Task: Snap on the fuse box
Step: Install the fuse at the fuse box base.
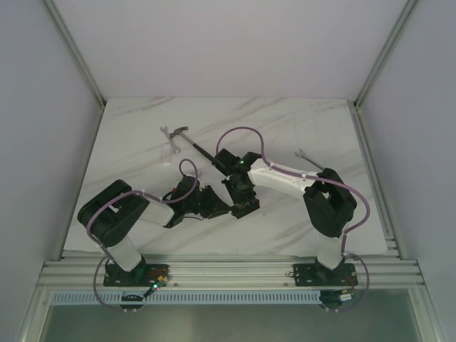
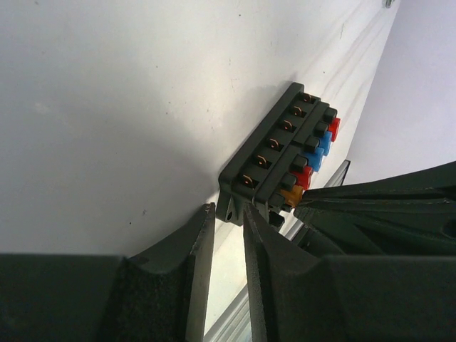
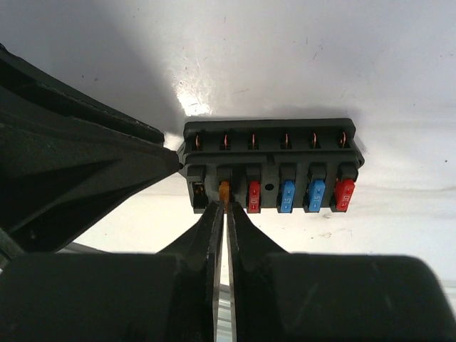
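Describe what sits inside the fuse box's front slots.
Inside the fuse box: an orange fuse, two red fuses, two blue fuses. The right gripper covers the orange fuse's lower end; the leftmost slot is too dark to tell.

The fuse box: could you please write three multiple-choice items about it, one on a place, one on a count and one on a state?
1. Where on the fuse box is the left gripper? A) at its end nearest the orange fuse B) at its middle C) nowhere near it
2. How many blue fuses does it hold? A) none B) two C) five
3. How do the right gripper's jaws stand? A) wide open B) almost closed C) out of view
Key: 1 A, its fingers straddle that end; 2 B, two sit side by side; 3 B, a thin slit shows.
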Motion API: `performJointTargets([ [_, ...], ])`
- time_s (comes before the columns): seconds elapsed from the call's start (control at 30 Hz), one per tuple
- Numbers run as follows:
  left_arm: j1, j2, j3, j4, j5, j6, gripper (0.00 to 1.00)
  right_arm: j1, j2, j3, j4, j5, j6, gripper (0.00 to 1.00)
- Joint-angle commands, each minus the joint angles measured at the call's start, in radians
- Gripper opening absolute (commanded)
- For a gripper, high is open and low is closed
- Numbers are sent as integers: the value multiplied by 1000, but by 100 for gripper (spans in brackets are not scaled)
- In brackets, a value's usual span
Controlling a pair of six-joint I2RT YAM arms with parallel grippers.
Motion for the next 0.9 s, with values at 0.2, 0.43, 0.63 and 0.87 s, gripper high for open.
performJointTargets([
  [0.2, 0, 10, -4, -103, -58, 34, 36, 2, 85, -19, -30, -7, -19, 0],
  [0.43, 1, 9, -6, -102, -59, 34, 36, 2, 123, -53, -35, 8, -17, 0],
  [0.63, 1, 4, -10, -101, -63, 36, 37, 2, 189, -49, -23, 24, -23, 0],
  [0.87, 6, -58, -13, -174, -112, 68, 43, 3, 326, -20, -13, 28, -23, 0],
])
